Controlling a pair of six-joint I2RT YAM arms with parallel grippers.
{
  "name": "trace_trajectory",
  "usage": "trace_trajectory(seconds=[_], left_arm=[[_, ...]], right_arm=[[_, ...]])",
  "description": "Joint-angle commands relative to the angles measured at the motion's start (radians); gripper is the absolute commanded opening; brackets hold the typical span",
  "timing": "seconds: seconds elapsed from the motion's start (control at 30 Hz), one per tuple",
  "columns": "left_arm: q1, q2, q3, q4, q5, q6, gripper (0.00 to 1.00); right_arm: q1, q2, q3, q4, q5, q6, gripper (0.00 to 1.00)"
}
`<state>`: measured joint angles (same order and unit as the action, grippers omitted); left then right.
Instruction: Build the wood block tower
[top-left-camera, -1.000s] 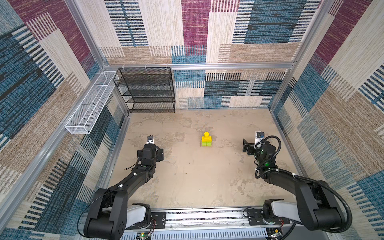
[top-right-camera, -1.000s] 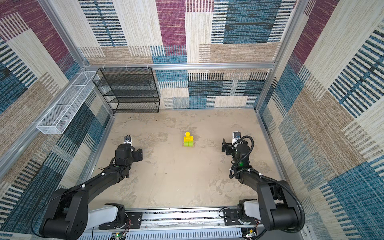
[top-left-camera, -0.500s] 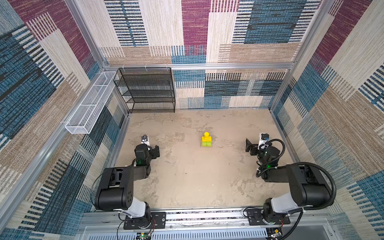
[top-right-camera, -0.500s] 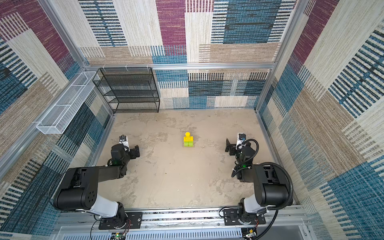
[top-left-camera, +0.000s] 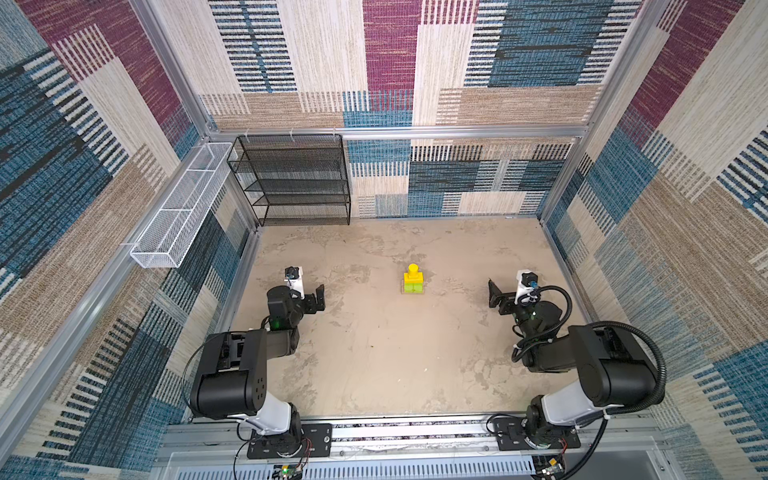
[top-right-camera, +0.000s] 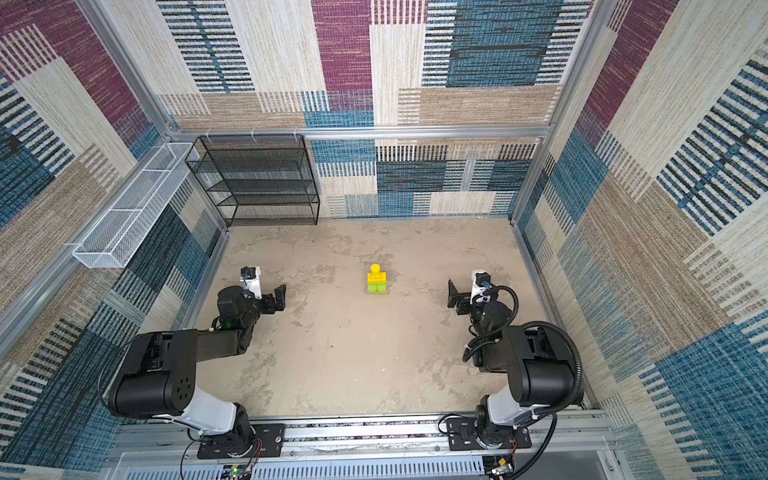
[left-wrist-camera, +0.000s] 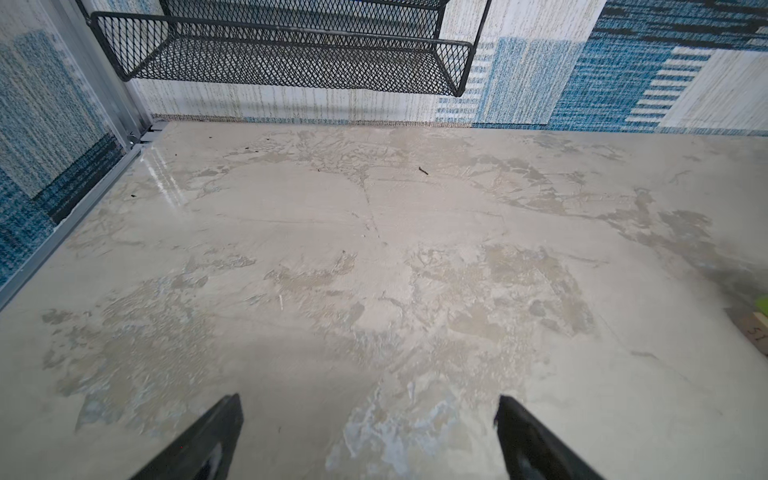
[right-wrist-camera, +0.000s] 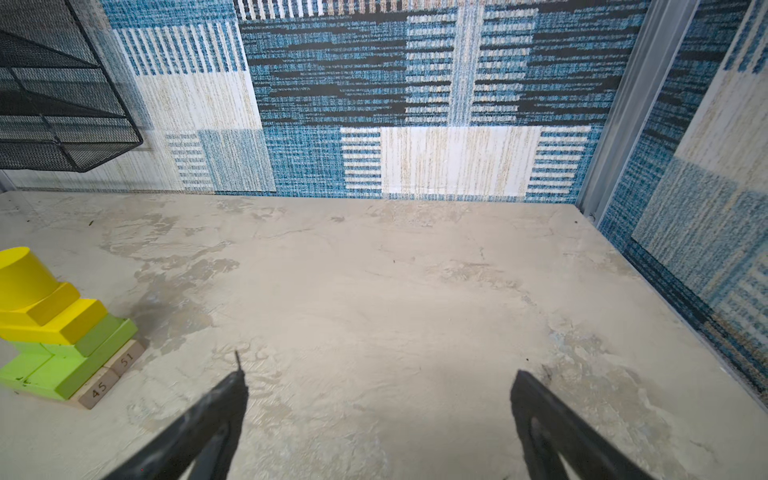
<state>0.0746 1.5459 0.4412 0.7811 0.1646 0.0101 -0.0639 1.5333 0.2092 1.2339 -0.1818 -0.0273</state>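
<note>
My left gripper (left-wrist-camera: 368, 405) and right gripper (right-wrist-camera: 380, 378) gape wide, empty; the small tower of tan, lime-green and yellow wood blocks (right-wrist-camera: 62, 332) stands between them, well apart from both.

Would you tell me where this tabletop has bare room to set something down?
The widest bare patch of tabletop lies between the tower and the front rail. Strips are free from the tower to the left end effector and to the right end effector, and back to the black mesh shelf. Only the tower's footprint is taken.
</note>
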Motion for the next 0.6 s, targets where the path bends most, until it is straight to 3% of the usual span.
trace_trajectory(seconds=[0.0, 0.57], left_arm=[[0.000, 0.000, 0.002, 0.013, 0.018, 0.011, 0.99], [0.000, 0.000, 0.003, 0.012, 0.018, 0.011, 0.99]], right_arm=[[0.003, 0.000, 0.001, 0.044, 0.011, 0.009, 0.99], [0.012, 0.007, 0.016, 0.027, 0.030, 0.005, 0.99]])
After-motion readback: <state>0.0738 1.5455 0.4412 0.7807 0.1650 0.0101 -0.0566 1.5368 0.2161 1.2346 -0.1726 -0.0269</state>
